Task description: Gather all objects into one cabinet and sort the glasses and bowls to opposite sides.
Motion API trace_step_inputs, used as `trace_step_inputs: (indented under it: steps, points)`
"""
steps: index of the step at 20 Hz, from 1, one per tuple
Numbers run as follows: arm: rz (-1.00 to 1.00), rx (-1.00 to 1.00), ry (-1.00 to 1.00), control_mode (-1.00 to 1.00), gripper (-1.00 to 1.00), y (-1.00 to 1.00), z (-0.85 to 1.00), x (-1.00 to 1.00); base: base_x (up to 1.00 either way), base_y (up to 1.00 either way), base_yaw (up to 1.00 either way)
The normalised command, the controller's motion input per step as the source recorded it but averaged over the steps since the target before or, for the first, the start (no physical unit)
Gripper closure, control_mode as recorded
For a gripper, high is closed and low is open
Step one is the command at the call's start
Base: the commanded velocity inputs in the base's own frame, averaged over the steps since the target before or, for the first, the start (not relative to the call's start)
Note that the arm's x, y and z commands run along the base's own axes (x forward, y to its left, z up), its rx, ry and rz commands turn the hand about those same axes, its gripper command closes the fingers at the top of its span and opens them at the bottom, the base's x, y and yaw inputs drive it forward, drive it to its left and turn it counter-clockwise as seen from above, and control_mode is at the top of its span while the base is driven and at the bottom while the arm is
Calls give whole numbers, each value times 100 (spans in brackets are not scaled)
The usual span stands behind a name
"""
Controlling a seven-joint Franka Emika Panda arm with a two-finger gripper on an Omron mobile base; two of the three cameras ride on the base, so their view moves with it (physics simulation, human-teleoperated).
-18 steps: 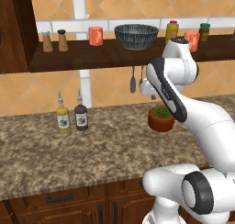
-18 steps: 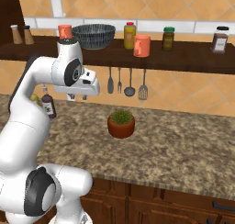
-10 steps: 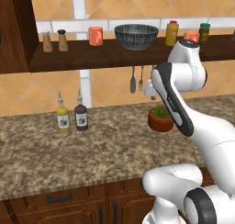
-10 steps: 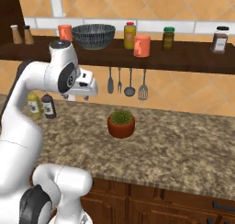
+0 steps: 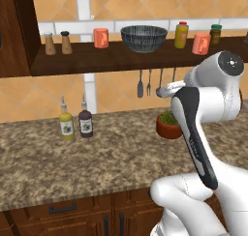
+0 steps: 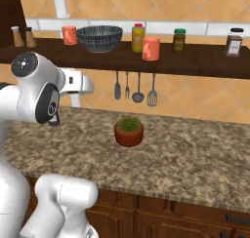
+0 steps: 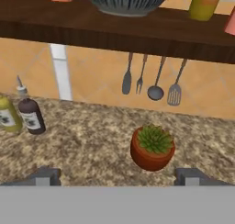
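The cabinet point(image 5: 121, 61) is a long dark brown open shelf on the tiled wall. On it, a coral glass point(image 5: 100, 37) stands left of the dark grey ribbed bowl point(image 5: 144, 38). A second coral glass point(image 5: 200, 43) stands to the bowl's right, between a yellow jar and a green jar. The right base view shows the same row: glass point(image 6: 69, 35), bowl point(image 6: 99, 38), glass point(image 6: 151, 49). My gripper point(image 7: 119, 177) is open and holds nothing. It hangs below the shelf point(image 7: 92, 25), back over the counter, facing the wall. Its fingertips point(image 7: 44, 176) stand far apart.
A terracotta plant pot point(image 7: 152, 148) sits on the granite counter ahead of the hand. Two bottles point(image 5: 75, 125) stand at the left by the wall. Utensils point(image 6: 134, 86) hang under the shelf. Brown shakers point(image 5: 58, 43) and several lidded jars share the shelf.
The jaws have opened wide. The hand has tilted up to face the wall, and the right coral glass stays standing on the shelf.
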Motion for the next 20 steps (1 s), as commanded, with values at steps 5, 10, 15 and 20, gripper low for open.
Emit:
trace_step_inputs:
  steps: [5,10,15,20]
  points:
    - [0,2,-19,-100,-100,0,31,-65,0,0,0]
    - [0,14,-12,-100,-100,0,92,-64,0,0,0]
    - [0,7,-2,-100,-100,5,58,-46,0,0,0]
    - [0,0,0,100,-100,0,0,0,0,0,0]
